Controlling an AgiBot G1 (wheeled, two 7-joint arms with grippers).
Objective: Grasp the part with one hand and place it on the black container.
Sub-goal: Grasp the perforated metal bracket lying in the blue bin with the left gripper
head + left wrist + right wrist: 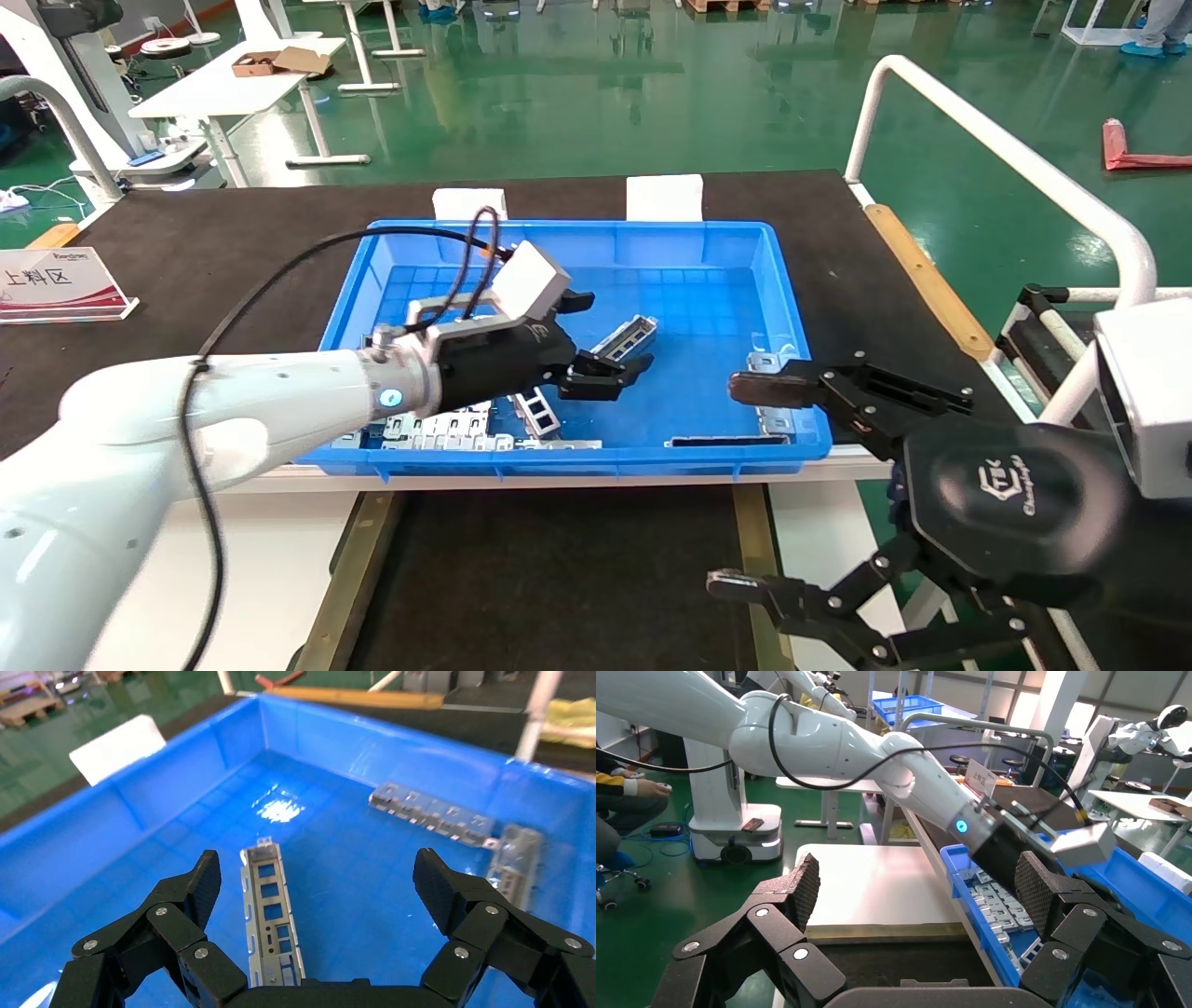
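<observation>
A: Where do we find the part (270, 910)?

B: On the blue bin (792, 308) floor mid-bench, its long axis running from our left gripper (320, 881) toward the far edge.

A: And the gripper?

B: Fingers spread wide, straddling it, untouched. The right gripper (736, 485) hangs open near the front-right corner.

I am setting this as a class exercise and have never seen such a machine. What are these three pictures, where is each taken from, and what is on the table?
It is a two-armed robot. The wide picture comes from a camera on its head; the other two come from cameras on its wrists. On the table sits a blue bin of metal strips. The left hand hangs open inside it, above a slim silver part, holding nothing. The right hand waits open beside the bin, empty. In front of the bin lies the black container, with no part on it yet.
</observation>
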